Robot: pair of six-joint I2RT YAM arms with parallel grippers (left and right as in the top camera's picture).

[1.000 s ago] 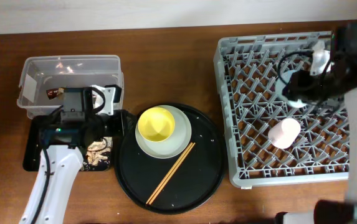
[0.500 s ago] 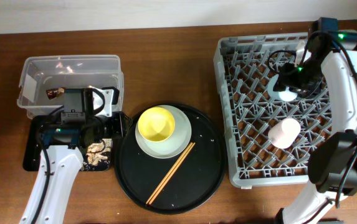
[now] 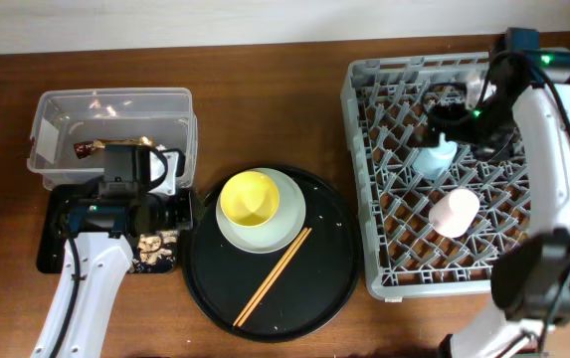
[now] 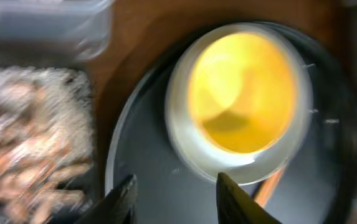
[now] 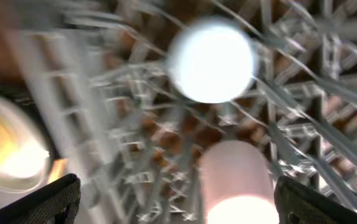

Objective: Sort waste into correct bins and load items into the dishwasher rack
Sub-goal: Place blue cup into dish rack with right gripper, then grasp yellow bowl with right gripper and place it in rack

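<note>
From above, the rack stood at the right of the desk. The pink cup lay on its lattice, and the light-blue cup sat near it, further back. The yellow bowl sat on the plate in the round black tray. The two chopsticks lay together there, one end at the plate's rim. The wrapper lay in the clear tub, and food scraps lay in the black tray.

In the left wrist view, the left gripper had its fingers apart and empty, over the round tray just short of the plate.

The right wrist view was blurred. The right gripper was spread wide and held nothing, above the rack, with both cups ahead of it.
</note>
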